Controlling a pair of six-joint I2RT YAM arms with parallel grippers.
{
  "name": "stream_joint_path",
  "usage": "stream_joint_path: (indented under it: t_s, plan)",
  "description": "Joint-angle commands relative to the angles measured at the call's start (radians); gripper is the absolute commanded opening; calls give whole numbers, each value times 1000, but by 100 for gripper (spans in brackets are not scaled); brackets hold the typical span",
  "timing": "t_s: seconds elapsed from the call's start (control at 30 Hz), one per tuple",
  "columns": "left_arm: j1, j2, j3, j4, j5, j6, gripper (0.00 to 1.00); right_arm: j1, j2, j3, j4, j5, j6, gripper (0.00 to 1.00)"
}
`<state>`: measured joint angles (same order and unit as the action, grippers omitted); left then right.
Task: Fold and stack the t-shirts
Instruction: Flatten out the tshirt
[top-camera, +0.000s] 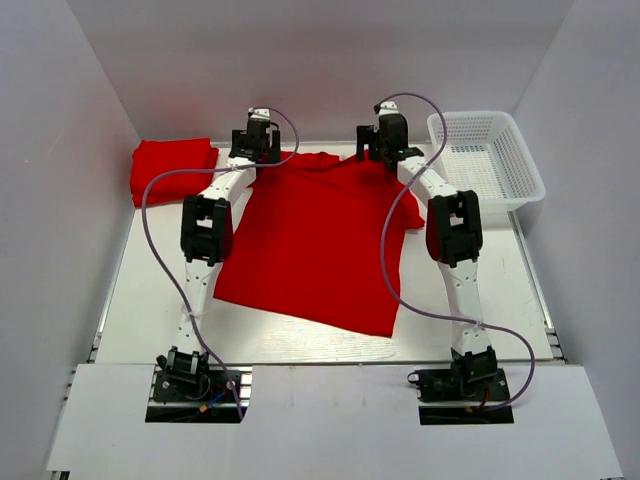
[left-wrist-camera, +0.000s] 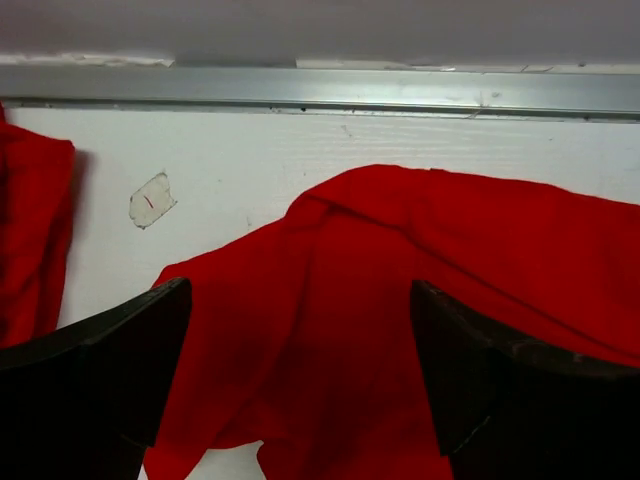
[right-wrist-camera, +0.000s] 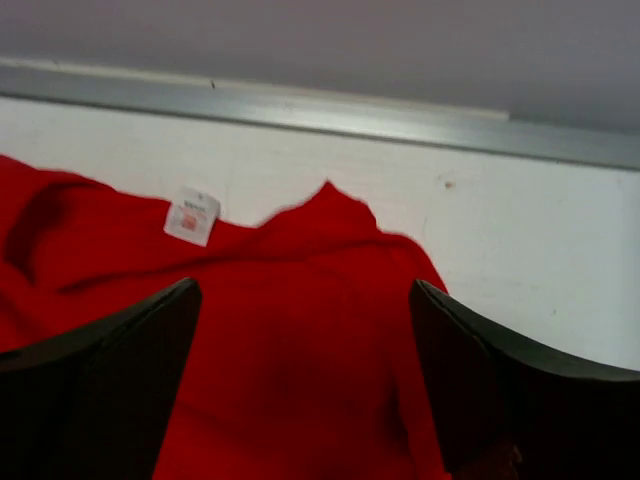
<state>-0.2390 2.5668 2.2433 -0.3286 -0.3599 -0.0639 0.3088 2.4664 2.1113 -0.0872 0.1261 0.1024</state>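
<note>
Grasping spread t-shirt (top-camera: 310, 245), upper frame edge.
Left claw (left-wrist-camera: 300, 300), right claw (right-wrist-camera: 300, 300): both apart; best pinch shoulders level, together.

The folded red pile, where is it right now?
In the top view, the folded red pile lies at the far left corner of the table, left of the spread-out shirt; the white basket sits opposite, far right.

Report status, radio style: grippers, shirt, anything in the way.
Both open: left gripper, right gripper, at the far edge of the shirt. Shirt spread out, unfolded. Folded shirt far left, basket far right, neither in the way.
</note>
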Motion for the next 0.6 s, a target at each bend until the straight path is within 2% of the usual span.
stream_joint_path:
  t_s: [0.0,0.13,0.3,0.4,0.5,0.57]
  plan:
    - [-3,-98,4,0,85,-13,100,-5,-46,79,58,-8,-7,90]
    - [-3,-181,-30,-13,179,-22,100,-5,-139,-22,52,-55,-4,90]
    - [-3,-319,-82,-148,245,-57,100,-2,-308,-121,-101,-146,10,90]
    - [-14,-469,-246,-208,305,-85,100,-2,-402,-204,-186,-161,34,90]
    - [-25,-597,-524,-208,370,-134,100,0,-489,-309,-227,-186,51,90]
    - [-25,-729,-638,-198,443,-195,100,-1,-517,-359,-276,-204,49,90]
